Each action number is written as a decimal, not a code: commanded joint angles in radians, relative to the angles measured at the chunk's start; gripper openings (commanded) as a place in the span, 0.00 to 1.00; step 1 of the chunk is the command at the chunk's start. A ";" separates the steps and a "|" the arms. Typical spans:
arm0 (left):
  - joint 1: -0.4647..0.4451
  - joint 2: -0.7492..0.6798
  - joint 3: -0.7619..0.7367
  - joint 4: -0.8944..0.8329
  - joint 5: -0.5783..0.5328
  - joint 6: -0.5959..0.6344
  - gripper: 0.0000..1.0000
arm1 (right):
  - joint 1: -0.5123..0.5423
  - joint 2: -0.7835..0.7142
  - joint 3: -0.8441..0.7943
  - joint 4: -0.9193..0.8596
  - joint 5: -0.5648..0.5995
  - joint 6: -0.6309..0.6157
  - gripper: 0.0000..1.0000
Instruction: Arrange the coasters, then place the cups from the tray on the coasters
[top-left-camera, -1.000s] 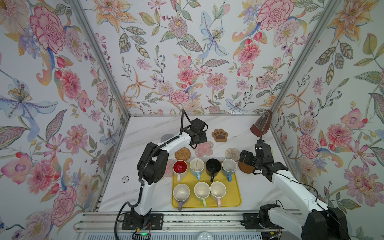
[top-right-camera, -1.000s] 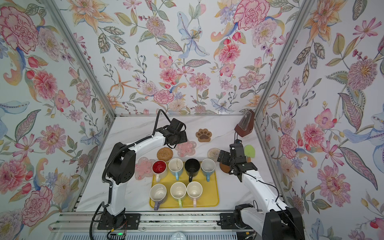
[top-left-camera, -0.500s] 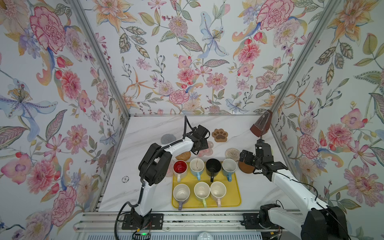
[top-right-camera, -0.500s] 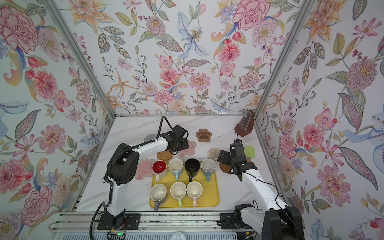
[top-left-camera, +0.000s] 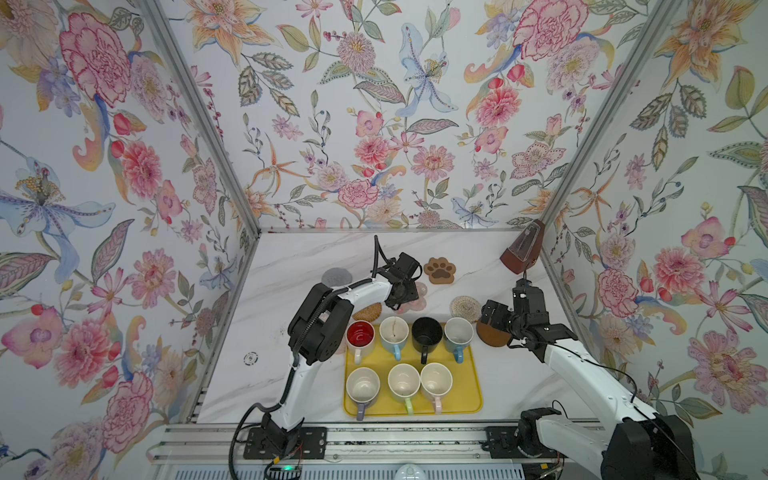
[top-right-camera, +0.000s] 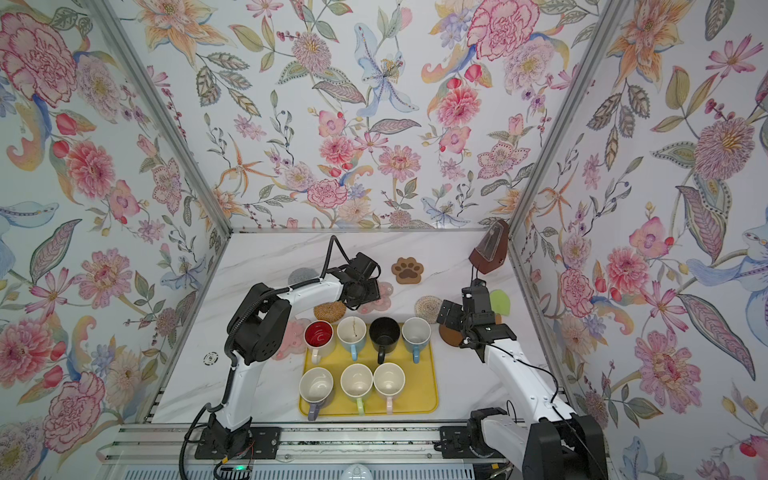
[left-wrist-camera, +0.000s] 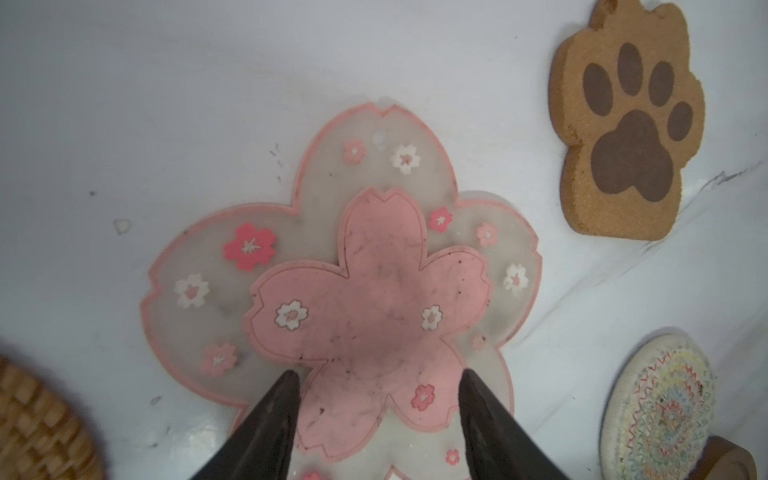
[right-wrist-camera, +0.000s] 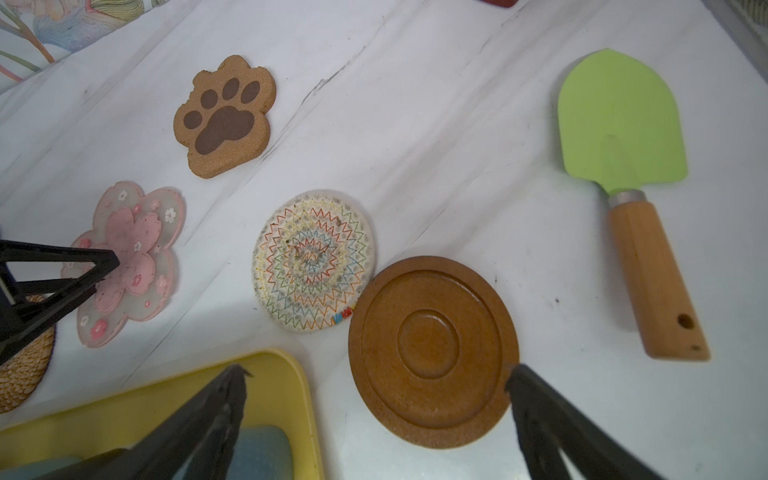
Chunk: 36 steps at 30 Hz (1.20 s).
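Observation:
My left gripper (left-wrist-camera: 380, 374) is open, its fingertips resting on a translucent pink flower coaster (left-wrist-camera: 365, 291) that lies flat behind the yellow tray (top-left-camera: 473, 399). In both top views this gripper (top-left-camera: 401, 297) hides most of that flower (top-right-camera: 384, 301). Several cups (top-left-camera: 393, 328) stand in the tray. My right gripper (right-wrist-camera: 376, 370) is open wide, one finger over the tray corner (right-wrist-camera: 286, 374), the other at the edge of the dark-brown wooden disc (right-wrist-camera: 432, 349). Paw (top-left-camera: 439, 269), grey (top-left-camera: 336, 276), rattan (top-left-camera: 368, 311) and beige woven (top-left-camera: 464, 307) coasters lie around. A second pink flower (top-right-camera: 293, 338) lies left of the tray.
A brown metronome (top-left-camera: 521, 251) stands at the back right corner. A green spatula (right-wrist-camera: 619, 120) with a wooden handle lies by the right wall, beyond the wooden disc. My left arm's elbow (top-left-camera: 318, 328) hangs over the table, left of the tray.
My left gripper has come forward from beside the grey coaster and down onto the pink flower coaster, its jaws a little narrower. The right arm has not moved.

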 joint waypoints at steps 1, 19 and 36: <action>0.001 0.060 0.033 -0.002 0.029 -0.017 0.63 | -0.009 -0.018 0.023 -0.023 -0.007 -0.014 0.99; 0.088 0.083 0.136 0.045 -0.002 0.018 0.62 | -0.025 -0.037 0.011 -0.043 -0.017 -0.013 0.99; 0.013 -0.150 -0.061 0.054 -0.030 0.009 0.64 | -0.030 -0.020 0.016 -0.036 -0.021 -0.015 0.99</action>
